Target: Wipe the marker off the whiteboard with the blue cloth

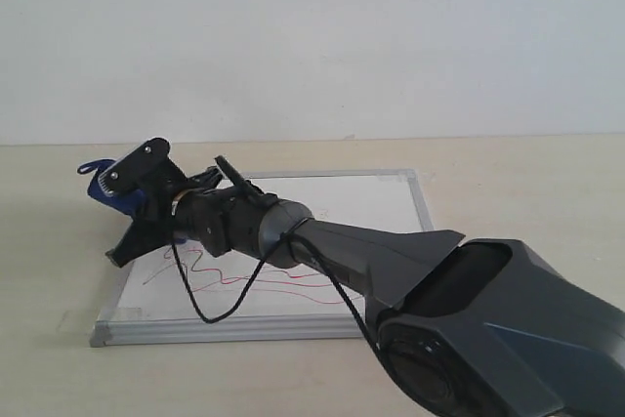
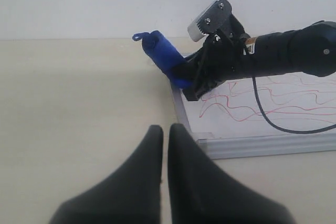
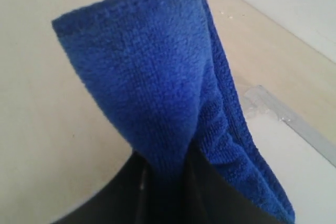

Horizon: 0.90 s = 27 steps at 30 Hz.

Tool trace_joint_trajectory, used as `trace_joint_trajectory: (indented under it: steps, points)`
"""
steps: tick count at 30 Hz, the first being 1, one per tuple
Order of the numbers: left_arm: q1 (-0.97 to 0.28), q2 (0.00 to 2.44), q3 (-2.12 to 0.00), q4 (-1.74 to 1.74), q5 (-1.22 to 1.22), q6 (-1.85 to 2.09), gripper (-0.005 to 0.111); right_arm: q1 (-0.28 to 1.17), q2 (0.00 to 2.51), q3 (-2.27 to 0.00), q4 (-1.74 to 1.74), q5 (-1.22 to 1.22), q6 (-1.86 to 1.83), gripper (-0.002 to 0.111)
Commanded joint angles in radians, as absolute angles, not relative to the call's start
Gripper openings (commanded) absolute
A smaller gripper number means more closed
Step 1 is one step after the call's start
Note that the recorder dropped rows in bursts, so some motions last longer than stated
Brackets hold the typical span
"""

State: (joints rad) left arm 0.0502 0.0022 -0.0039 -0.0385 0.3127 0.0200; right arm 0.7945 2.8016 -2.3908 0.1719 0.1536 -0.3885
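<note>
Blue cloth was clamped between the jaws of the right gripper, its free end and small loop projecting beyond the fingertips. The gripper held the cloth at the far left corner of the whiteboard; contact between cloth and board could not be determined. Red and dark marker covered the near part of the board. The left gripper was positioned over the table with its jaws nearly together, holding nothing. The board lay flat on a pale wooden table before a plain white wall.
</note>
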Motion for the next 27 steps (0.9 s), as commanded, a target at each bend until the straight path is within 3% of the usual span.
trace_joint_trajectory:
  steps: [1,8,19,27]
  points:
    - [0.048,0.000,0.000,-0.041,0.307,0.015,0.004,0.728,2.813,-2.377,0.177,0.354,-0.440,-0.001]
    - [0.048,0.000,0.000,-0.041,0.307,0.015,0.004,0.666,2.779,-2.377,0.174,0.469,-0.394,-0.001]
    - [0.048,0.000,0.000,-0.041,0.307,0.015,0.004,0.780,2.766,-2.377,0.176,0.398,-0.435,-0.001]
    - [0.048,0.000,0.000,-0.041,0.307,0.015,0.004,0.667,2.764,-2.377,0.076,0.530,-0.374,-0.001]
